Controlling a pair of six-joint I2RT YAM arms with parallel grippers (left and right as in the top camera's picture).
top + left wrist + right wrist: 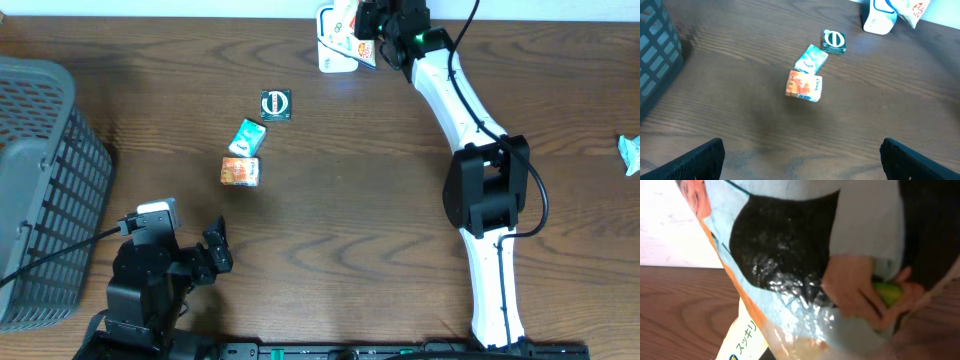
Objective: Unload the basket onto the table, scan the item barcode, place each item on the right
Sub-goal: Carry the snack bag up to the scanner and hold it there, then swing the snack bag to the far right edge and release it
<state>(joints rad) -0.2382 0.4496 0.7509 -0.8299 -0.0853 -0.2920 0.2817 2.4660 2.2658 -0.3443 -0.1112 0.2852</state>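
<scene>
The glossy printed snack packet (790, 265) fills the right wrist view, pinched thinly in the right gripper (372, 40) beside the white boxy stand (335, 58), likely the scanner. No barcode shows. The limp film could sag, twist from the reader, or slip free. The left gripper (802, 160) hangs spread and empty, well apart.

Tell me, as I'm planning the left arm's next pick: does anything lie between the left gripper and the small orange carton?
Nothing visible does. Only bare brown wooden table lies between the open left gripper and the small orange carton. The teal-and-white packet lies just beyond the carton, on its far side.
</scene>
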